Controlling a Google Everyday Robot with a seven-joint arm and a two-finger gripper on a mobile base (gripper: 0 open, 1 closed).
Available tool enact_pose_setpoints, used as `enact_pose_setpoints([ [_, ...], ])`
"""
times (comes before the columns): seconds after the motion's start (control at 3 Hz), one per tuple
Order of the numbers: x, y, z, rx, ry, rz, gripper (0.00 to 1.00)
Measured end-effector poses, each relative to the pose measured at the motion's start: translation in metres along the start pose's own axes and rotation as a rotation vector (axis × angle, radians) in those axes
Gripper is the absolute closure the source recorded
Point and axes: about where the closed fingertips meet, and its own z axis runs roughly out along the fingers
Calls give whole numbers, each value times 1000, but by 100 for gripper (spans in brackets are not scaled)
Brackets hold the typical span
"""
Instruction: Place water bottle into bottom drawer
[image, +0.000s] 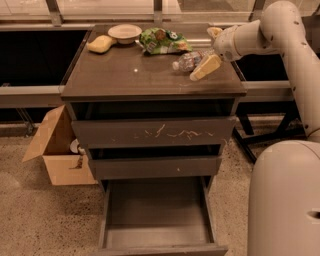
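Note:
The water bottle (187, 60), clear with a white cap, lies on its side at the back right of the cabinet top (130, 75), cap pointing left. My gripper (202, 54) reaches in from the right at the bottle's base end. Its pale yellow fingers (205, 67) are spread, one in front of the bottle and one behind it, not closed on it. The bottom drawer (156, 214) is pulled out below, with its smooth grey floor bare.
A green snack bag (161, 41), a white bowl (124, 32) and a rounded yellow item (100, 43) sit at the back of the top. The scratched top drawer (155, 132) and middle drawer (155, 167) are shut. A cardboard box (55, 145) stands left; my base (285, 200) right.

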Motion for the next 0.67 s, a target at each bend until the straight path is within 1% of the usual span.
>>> enact_pose_setpoints([
  [0.67,13,-7,22,-15,8,2,0],
])
